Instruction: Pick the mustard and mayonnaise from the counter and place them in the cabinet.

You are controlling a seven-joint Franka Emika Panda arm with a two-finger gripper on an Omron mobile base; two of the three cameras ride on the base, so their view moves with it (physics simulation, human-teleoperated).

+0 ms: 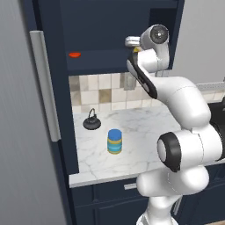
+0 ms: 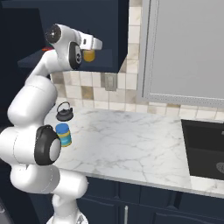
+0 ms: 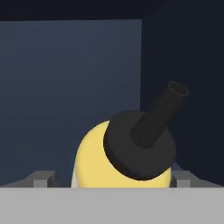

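In the left base view, a small red thing [image 1: 74, 55] lies on the cabinet [image 1: 105, 26] shelf at far left. Below it, on the counter [image 1: 140, 132], a black kettle [image 1: 91, 120] stands near the tiled wall [image 1: 101, 90], and the mayonnaise [image 1: 114, 141] stands upright just in front of it, nearer the counter's front edge and apart from the kettle. Further right the arm rises and reaches up into the cabinet recess, the hand level with the shelf.

In the right base view the kettle [image 2: 64, 111] and mayonnaise [image 2: 64, 134] sit at the left end of the counter [image 2: 131, 140], partly behind the arm. Above them the gripper [image 2: 89, 51] is raised before the dark cabinet [image 2: 87, 17], with the mustard [image 2: 89, 55] showing as a yellow patch just under the hand. A dark sink [image 2: 205, 148] is set into the counter at far right.

In the hand view the mustard [image 3: 94, 162] sits between the two fingertips [image 3: 40, 178], which pinch its body on either side; its dark nozzle points up and to the right, its open tip turned partly toward the camera.
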